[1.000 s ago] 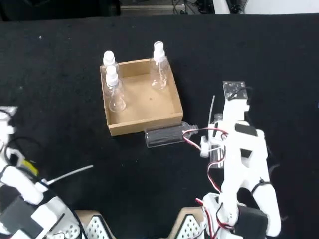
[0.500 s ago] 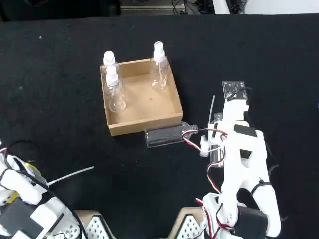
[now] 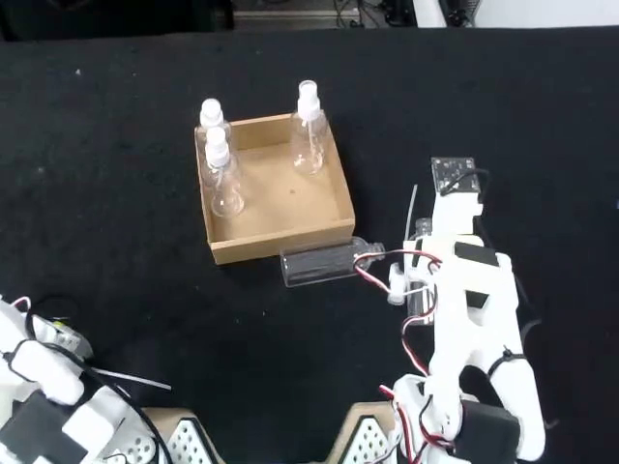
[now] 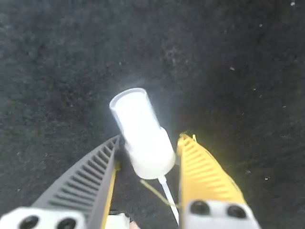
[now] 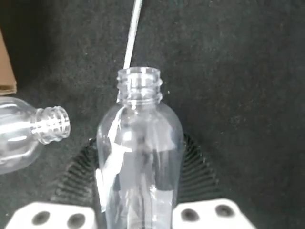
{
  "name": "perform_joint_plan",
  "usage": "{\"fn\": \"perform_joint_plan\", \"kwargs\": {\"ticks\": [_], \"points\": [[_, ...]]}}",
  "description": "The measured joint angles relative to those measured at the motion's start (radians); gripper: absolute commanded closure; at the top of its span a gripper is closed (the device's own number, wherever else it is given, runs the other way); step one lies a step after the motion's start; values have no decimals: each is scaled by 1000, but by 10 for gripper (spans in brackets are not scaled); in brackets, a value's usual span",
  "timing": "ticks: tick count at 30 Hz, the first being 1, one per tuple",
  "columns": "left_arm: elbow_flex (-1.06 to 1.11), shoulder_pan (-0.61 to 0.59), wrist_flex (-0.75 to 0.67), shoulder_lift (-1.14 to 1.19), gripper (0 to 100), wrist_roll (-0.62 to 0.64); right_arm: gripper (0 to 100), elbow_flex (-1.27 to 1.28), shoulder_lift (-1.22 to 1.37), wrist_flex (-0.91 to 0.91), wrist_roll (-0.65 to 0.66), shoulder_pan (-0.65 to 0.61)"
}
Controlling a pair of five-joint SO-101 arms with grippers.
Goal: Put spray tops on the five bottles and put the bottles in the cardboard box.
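Note:
My left gripper (image 4: pixel 150 140) is closing on a white spray top (image 4: pixel 143 136); its thin dip tube (image 3: pixel 131 378) sticks out over the mat at the near left. My right gripper (image 5: pixel 140 143) is shut on a clear bottle (image 5: pixel 140 157) lying on its side, with an open neck, right of the cardboard box (image 3: pixel 276 230). Three capped bottles stand at the box: one at its far left corner (image 3: pixel 211 118), one inside on the left (image 3: pixel 222 179), one inside at the far right (image 3: pixel 309 130). An uncapped bottle (image 3: pixel 324 263) lies along the box's near wall, its neck (image 5: pixel 47 125) beside the held bottle.
A thin white dip tube (image 5: pixel 133 33) lies on the black mat beyond the held bottle, also visible as the tube (image 3: pixel 413 206) by the right arm (image 3: pixel 464 309). A corner of the box (image 5: pixel 5 62) shows in the right wrist view. Open mat lies between the arms.
The left gripper has come down, right and nearer to me, around the spray top; its dip tube has dropped lower and now points right and slightly toward me. The right arm has kept still.

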Motion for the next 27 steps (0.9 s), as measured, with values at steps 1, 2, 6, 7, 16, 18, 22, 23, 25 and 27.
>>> {"fn": "perform_joint_plan", "kwargs": {"ticks": [1,2,6,7,16,18,22,23,25,27], "points": [[6,0,-11,0,831,2,988,0,0,0,0,0],[9,0,-14,-3,835,5,988,0,0,0,0,0],[9,3,-15,-3,983,8,988,0,0,0,0,0],[9,5,-17,-5,965,8,988,0,0,0,0,0],[-23,54,-28,3,971,9,988,0,0,0,0,0],[-86,63,-9,5,971,8,988,-18,0,12,0,0],[-310,106,169,5,971,15,988,-109,0,110,2,0],[-371,124,221,5,971,17,988,-144,2,140,2,0],[-506,164,304,5,971,17,988,-219,2,195,2,0],[-637,201,370,5,971,17,988,-276,-18,247,2,0]]}}
